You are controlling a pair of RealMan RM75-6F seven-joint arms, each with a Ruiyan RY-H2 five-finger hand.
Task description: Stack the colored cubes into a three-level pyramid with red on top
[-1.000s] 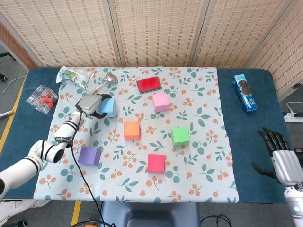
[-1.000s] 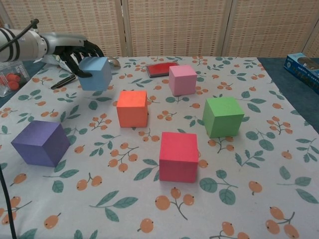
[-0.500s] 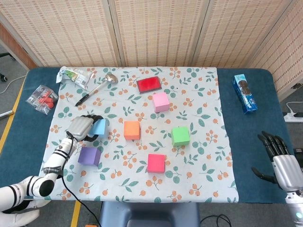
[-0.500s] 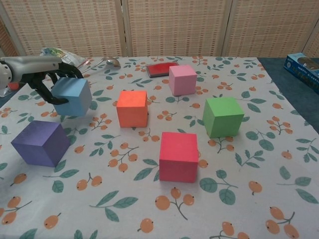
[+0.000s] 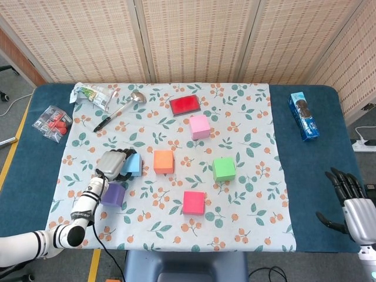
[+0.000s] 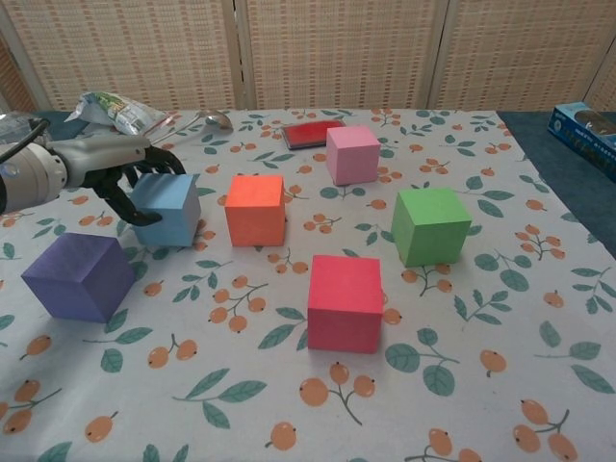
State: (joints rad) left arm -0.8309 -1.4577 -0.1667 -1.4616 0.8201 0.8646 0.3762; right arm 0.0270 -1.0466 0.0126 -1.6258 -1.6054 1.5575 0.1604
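Note:
My left hand (image 5: 113, 163) (image 6: 135, 179) grips the light blue cube (image 5: 134, 164) (image 6: 170, 209), just left of the orange cube (image 5: 164, 161) (image 6: 256, 209). The purple cube (image 5: 112, 194) (image 6: 79, 276) sits below the hand, partly hidden by my forearm in the head view. The pink cube (image 5: 200, 127) (image 6: 352, 154), green cube (image 5: 224, 168) (image 6: 430, 225) and magenta-red cube (image 5: 194, 202) (image 6: 345, 302) lie spread on the floral cloth (image 5: 252, 141). A flat red block (image 5: 185, 104) (image 6: 311, 134) lies at the back. My right hand (image 5: 352, 200) hovers open at the table's right edge.
A ladle (image 5: 120, 108) and a crumpled wrapper (image 5: 91, 94) lie at the back left. A snack bag (image 5: 51, 122) sits on the blue mat at far left. A blue biscuit box (image 5: 303, 115) (image 6: 587, 122) lies at the back right.
My left hand has carried the light blue cube from the back left down and then rightward, to beside the orange cube. My right hand drifted slightly at about the same height.

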